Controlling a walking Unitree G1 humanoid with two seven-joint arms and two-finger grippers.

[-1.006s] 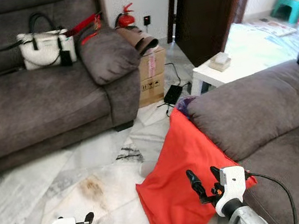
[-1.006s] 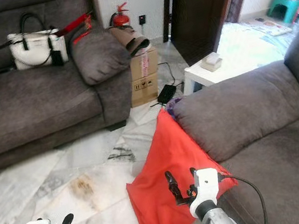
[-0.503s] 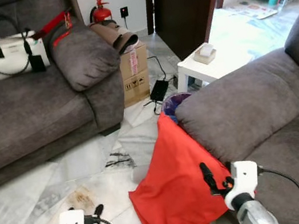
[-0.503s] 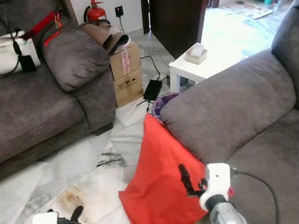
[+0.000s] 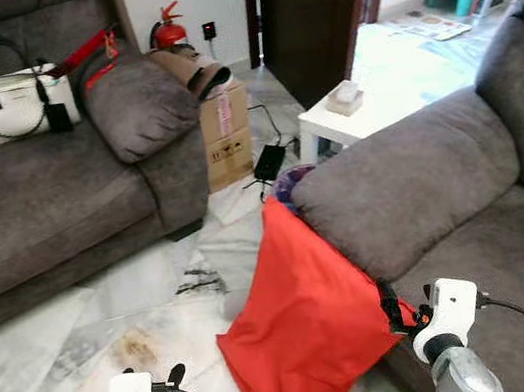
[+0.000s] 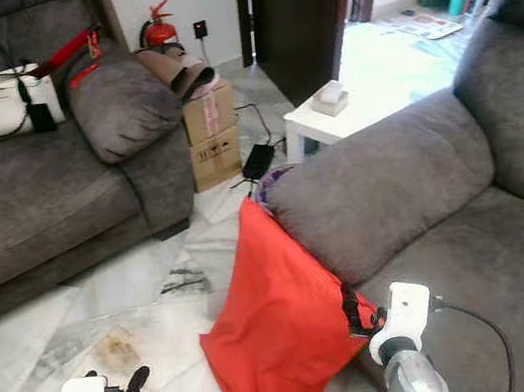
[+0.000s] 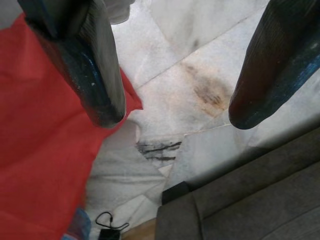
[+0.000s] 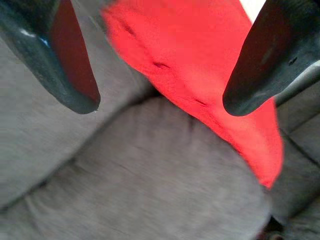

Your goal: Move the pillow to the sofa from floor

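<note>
A red pillow (image 5: 299, 316) stands on the marble floor, leaning against the armrest of the grey sofa (image 5: 412, 180) on the right. My right gripper (image 5: 405, 309) is open at the pillow's right edge, where it meets the sofa's front. In the right wrist view, the right gripper (image 8: 160, 106) has its jaws spread, with the red pillow (image 8: 200, 75) and grey sofa fabric (image 8: 125, 190) beyond the fingers. My left gripper (image 5: 170, 382) hangs low over the floor, left of the pillow. It is open too, and the left wrist view shows the left gripper (image 7: 175, 119) above bare marble.
A second grey sofa (image 5: 40, 205) at the left holds a white handbag (image 5: 15, 92). A cardboard box (image 5: 227, 131), a fire extinguisher (image 5: 169, 32) and a white side table (image 5: 344, 115) stand behind the pillow. A brown stain (image 5: 137, 350) marks the floor.
The head camera has swung, so the whole scene has shifted. My right gripper has moved from over the pillow's face to its right edge by the sofa. The pillow stays leaning.
</note>
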